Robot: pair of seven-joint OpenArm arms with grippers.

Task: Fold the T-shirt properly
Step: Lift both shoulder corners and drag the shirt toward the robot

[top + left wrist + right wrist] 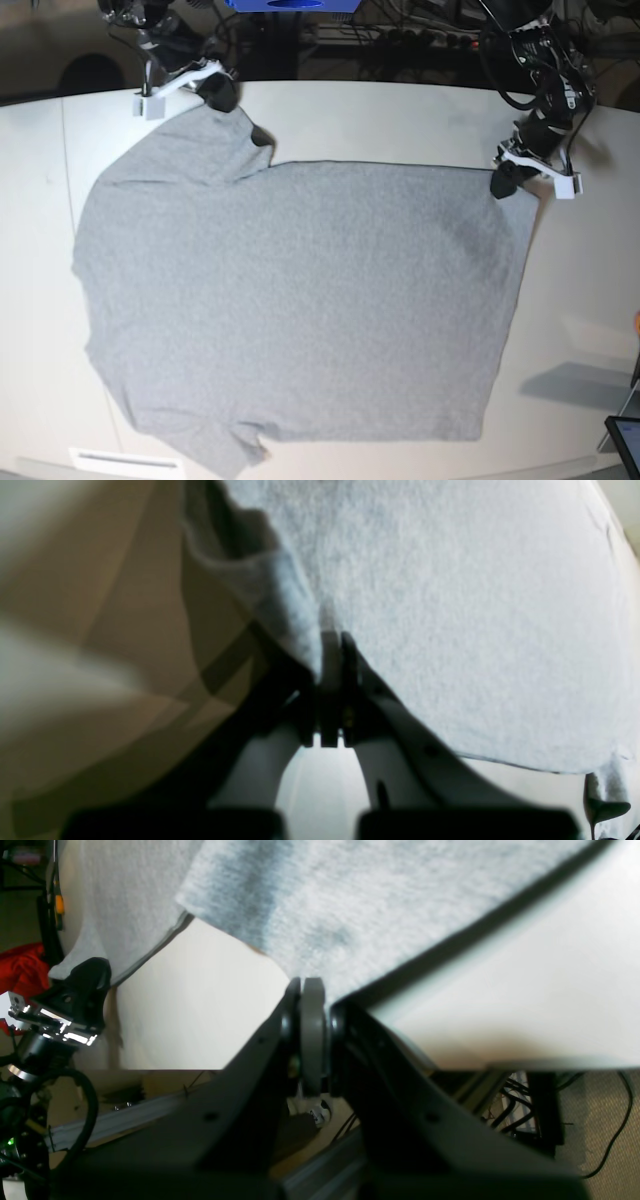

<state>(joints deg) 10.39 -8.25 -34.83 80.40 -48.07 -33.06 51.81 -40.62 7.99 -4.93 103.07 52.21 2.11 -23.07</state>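
- Fabric first: the T-shirt (300, 300) is spread out over much of the white table (400, 120), its far corners held up off it by the two grippers, plain grey side up, one short sleeve toward the far left corner and another at the near edge. No fold shows anywhere in the base view, so I judge the task to be at its very start: the cloth is laid out and gripped, and every fold is left to do.
- Far edge of the shirt: it runs almost straight between the two arms, which looks like the line to be carried toward the near edge for a first fold.
- Right gripper (222, 97): pressed together on the far left sleeve corner. Its wrist view shows the jaws tight against a grey pad with the cloth (350, 905) coming out just above them.
- Left gripper (503, 180): pinching the far right hem corner. Its wrist view shows the jaws closed with the grey knit (450, 605) running into them, though that picture is blurred.
- Writing: none can be read. The upward face of the shirt is plain, and no brand or label is legible on the arms or the table.
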